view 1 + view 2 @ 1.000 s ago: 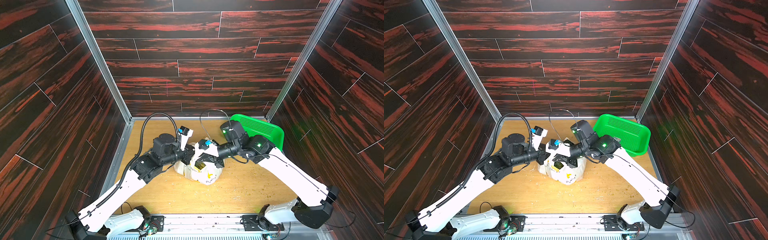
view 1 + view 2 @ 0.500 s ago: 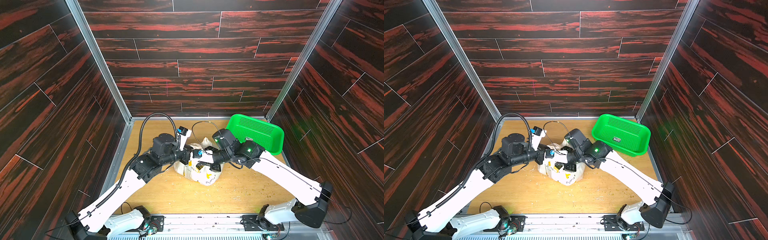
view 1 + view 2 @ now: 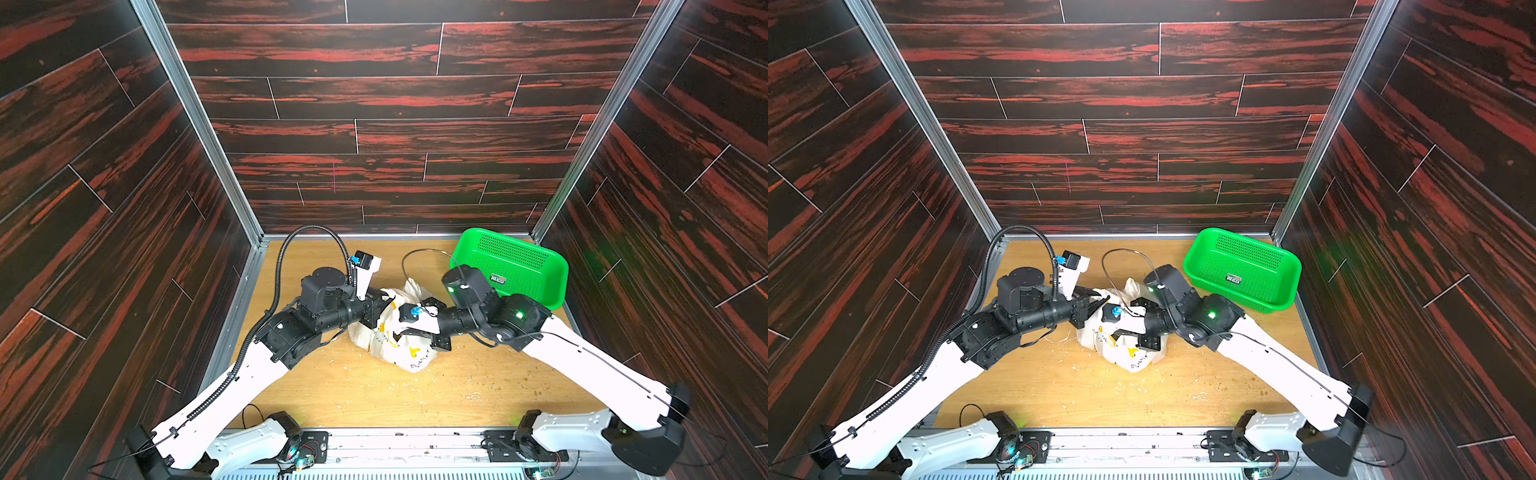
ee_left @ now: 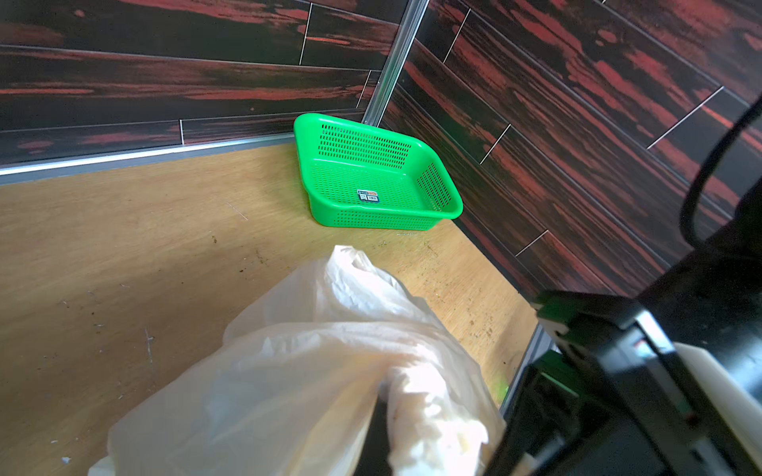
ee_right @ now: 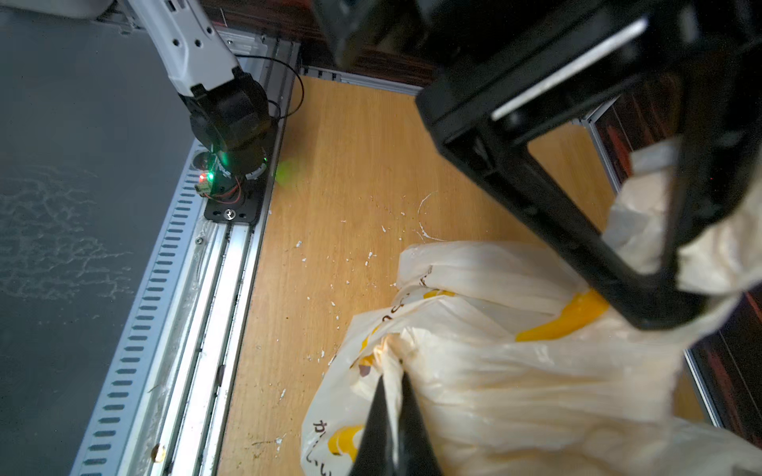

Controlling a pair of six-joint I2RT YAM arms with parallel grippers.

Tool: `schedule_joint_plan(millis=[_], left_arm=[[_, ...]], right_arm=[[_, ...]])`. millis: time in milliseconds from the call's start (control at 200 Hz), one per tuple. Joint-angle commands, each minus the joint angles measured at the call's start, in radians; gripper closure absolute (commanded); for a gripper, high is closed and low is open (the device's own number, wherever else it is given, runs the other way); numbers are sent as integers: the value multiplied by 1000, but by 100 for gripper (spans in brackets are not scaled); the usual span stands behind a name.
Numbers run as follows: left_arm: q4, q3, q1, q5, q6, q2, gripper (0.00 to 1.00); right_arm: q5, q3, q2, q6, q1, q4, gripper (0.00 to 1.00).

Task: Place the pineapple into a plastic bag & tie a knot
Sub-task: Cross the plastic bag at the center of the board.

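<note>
Bag [image 3: 415, 357] at desk [image 3: 353, 395] centre, bulging; contents hidden. Basket [image 3: 511, 249] at its 2 o'clock.
Left gripper [image 3: 1102, 298] pinched tight on twisted handle, bag's 10 o'clock. Right gripper [image 5: 392, 373] clamped on other strip, reaching from 3 o'clock.
No knot seen formed.
Judgement: cross strips, pull apart evenly, low; thin plastic tears easily.
</note>
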Motion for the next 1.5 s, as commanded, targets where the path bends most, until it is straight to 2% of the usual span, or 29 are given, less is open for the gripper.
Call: schedule_joint_plan(millis=[0, 125, 261, 481, 666, 957, 1283, 1498], left_arm=[[59, 15, 4, 9, -1, -33, 100], [61, 5, 4, 55, 25, -36, 100], [69, -11, 4, 99, 78, -37, 100], [5, 14, 7, 54, 173, -9, 100], [66, -5, 7, 40, 224, -33, 100], [-5, 49, 18, 75, 307, 16, 100], [25, 30, 47, 96, 302, 31, 100], [68, 22, 53, 186, 346, 37, 100]], right_arm=[[-88, -27, -60, 99, -27, 77, 100], [-99, -86, -116, 284, -68, 257, 100], [-47, -124, -119, 448, -71, 401, 100], [99, -143, -124, 601, -97, 504, 100], [189, -183, -149, 679, -101, 555, 100], [177, -129, -153, 663, -112, 528, 100], [257, -100, -148, 674, -125, 518, 100], [330, -81, -143, 685, -125, 506, 100]])
